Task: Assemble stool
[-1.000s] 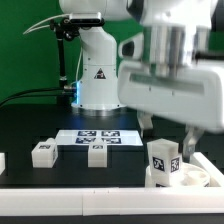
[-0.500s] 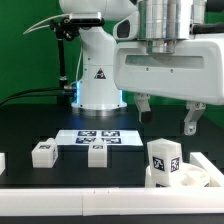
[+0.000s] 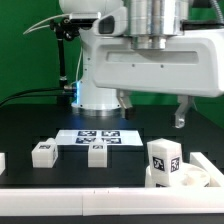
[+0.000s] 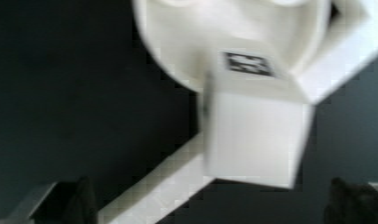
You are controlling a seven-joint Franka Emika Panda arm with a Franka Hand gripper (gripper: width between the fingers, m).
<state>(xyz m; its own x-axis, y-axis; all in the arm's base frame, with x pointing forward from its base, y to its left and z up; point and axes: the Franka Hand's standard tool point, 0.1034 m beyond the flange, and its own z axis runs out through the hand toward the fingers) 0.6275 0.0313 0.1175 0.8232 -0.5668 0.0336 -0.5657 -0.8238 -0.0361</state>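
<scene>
**Stool kit count: three legs and one seat are showing on the table (image 3: 30,125).**

In the exterior view, two legs (image 3: 42,152) (image 3: 97,153) are lying loose and a third leg (image 3: 164,160) is standing on the single round seat (image 3: 195,178). One marker board (image 3: 97,138) is lying flat, and one long white bar (image 3: 60,195) is crossing the foreground. One end effector (image 3: 152,115) with two fingers (image 3: 181,112) is hanging overhead. The wrist view is showing one tagged leg (image 4: 257,130).

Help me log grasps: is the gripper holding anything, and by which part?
Nothing. The gripper hangs open above the upright leg on the seat, touching neither.
</scene>
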